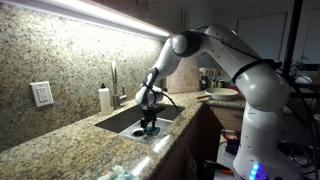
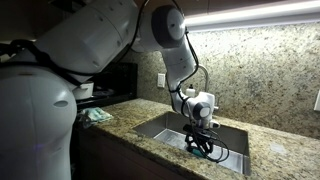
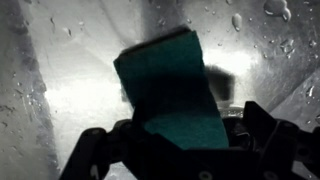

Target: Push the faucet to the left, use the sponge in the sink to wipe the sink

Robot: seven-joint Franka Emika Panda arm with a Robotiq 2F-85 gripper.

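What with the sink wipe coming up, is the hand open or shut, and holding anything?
The hand is open; the sponge sits between its spread jaws in the sink, not clamped.

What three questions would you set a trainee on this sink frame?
1. True or false: the tool is down inside the sink.
2. What colour is the sponge in the wrist view? A. teal B. yellow C. pink
3. Fill in: in the wrist view the sponge lies ___ the tool's spread fingers.

Key: 1 true; 2 A; 3 between.
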